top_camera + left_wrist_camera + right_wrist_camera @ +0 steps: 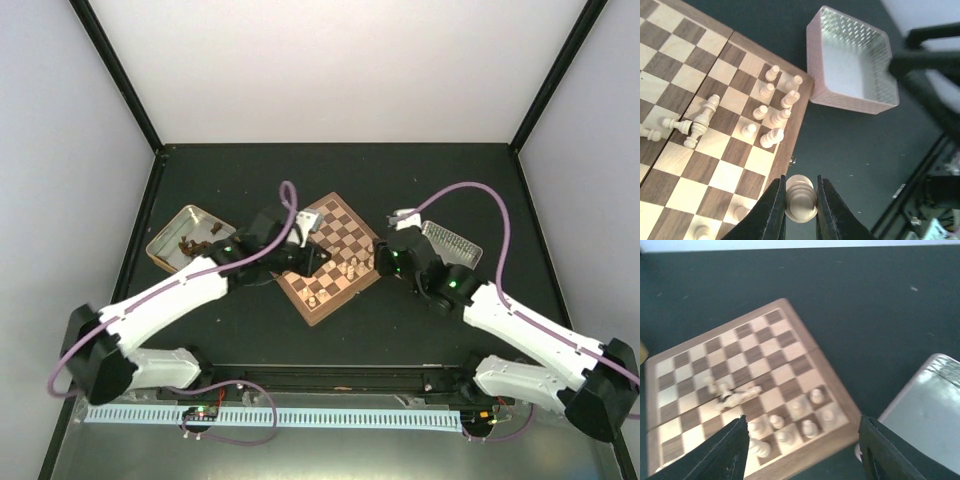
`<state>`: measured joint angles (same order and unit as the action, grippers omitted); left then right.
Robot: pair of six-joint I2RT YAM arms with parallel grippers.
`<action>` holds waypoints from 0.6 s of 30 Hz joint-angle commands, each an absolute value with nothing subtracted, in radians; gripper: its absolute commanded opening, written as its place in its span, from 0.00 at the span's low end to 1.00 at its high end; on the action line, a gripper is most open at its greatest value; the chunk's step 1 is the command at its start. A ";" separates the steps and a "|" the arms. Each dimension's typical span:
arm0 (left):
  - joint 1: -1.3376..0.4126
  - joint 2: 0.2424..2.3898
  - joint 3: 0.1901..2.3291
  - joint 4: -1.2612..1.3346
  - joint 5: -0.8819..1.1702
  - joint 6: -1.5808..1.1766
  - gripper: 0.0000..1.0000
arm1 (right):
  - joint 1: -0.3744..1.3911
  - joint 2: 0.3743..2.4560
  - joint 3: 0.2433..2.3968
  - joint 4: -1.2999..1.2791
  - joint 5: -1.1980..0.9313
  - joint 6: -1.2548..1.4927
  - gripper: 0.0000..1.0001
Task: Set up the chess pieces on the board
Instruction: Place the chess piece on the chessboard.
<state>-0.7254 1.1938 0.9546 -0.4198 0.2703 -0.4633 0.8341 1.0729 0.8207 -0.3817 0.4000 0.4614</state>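
Observation:
The board (338,222) lies tilted at mid-table. Several cream chess pieces (771,112) stand in two short rows by its right rim, and a few more (697,122) lie toppled near the fold. My left gripper (800,182) hovers over the board, shut on one cream piece (800,200) whose round base faces the camera. My right gripper (802,420) is open and holds nothing. It hangs above the board's corner, where the standing pieces (805,410) are. In the top view, the left gripper (305,255) and right gripper (385,255) flank the board's near half.
An open metal tin (185,240) with dark pieces sits left of the board. An empty tin (450,243) sits to the right, close to the board's corner (855,65) (925,410). Black frame rails border the table.

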 commanded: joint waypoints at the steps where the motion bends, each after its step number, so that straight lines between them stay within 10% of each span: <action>1: -0.814 1.348 1.040 -0.459 0.064 -0.420 0.02 | 0.773 0.991 0.765 -0.439 0.544 0.672 0.61; 18: -0.940 1.636 1.050 -0.344 -0.061 -0.355 0.02 | 0.730 0.943 0.698 -0.402 0.486 0.683 0.62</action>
<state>-0.9276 1.6104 1.0317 -0.4088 -0.0162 -0.3893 0.7376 0.9436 0.7078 -0.4232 0.4713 0.6647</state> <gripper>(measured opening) 0.127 0.616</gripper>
